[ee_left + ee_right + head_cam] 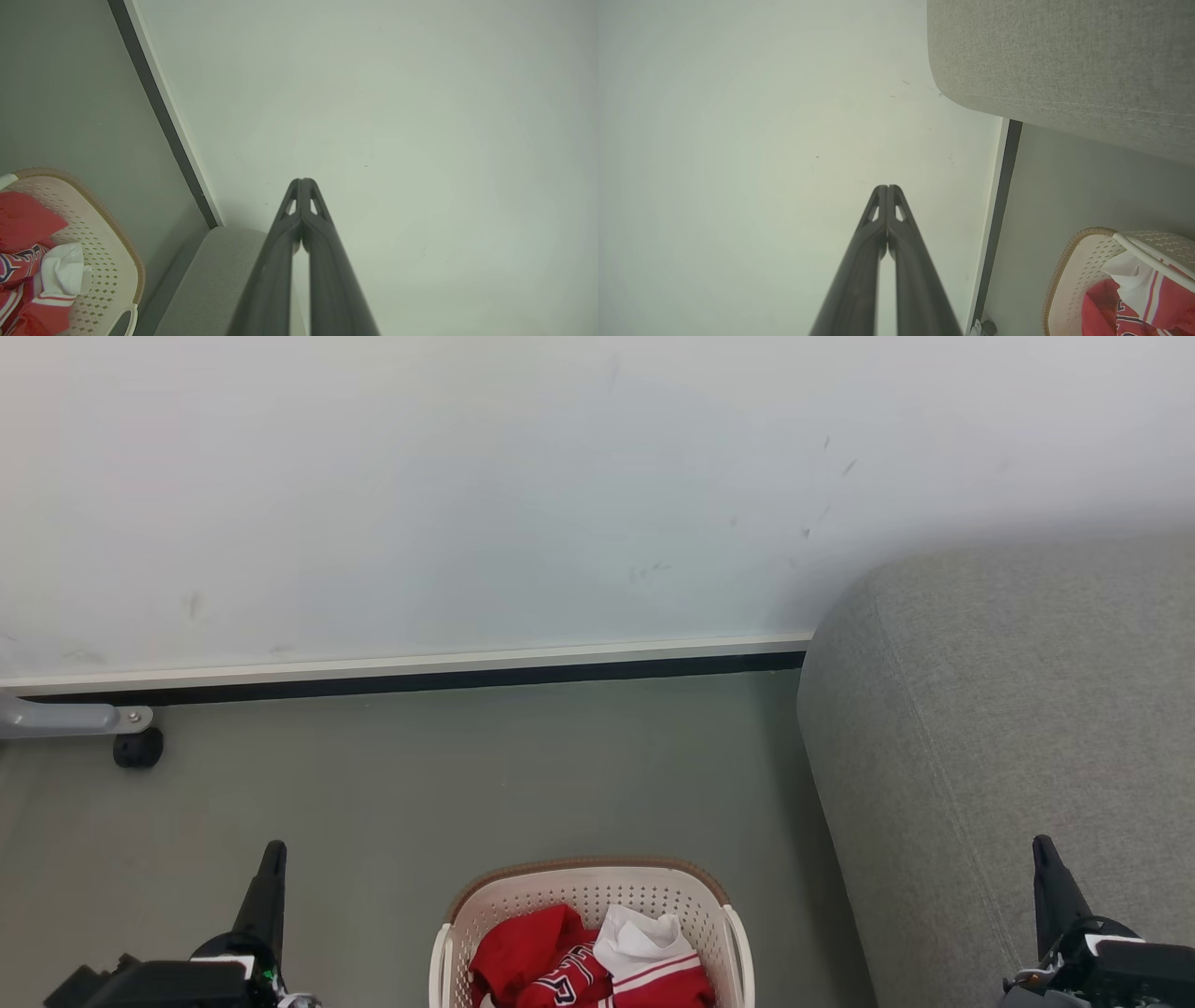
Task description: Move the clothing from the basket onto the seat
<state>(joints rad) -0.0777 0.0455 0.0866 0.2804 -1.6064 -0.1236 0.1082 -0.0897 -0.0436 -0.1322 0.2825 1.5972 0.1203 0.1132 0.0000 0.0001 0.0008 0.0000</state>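
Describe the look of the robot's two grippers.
The left gripper and right gripper look alike: two long, matte dark-grey fingers each, tapering to slim tips, with a small triangular cut-out near each tip. In the head view each rises from a black housing with white trim; the left one's carries a small green spot.

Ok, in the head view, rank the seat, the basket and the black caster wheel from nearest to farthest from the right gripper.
1. seat: at the right; the right gripper shows directly against its grey fabric.
2. basket: bottom centre on the floor, off to the gripper's left.
3. black caster wheel: far left, at the foot of the wall.
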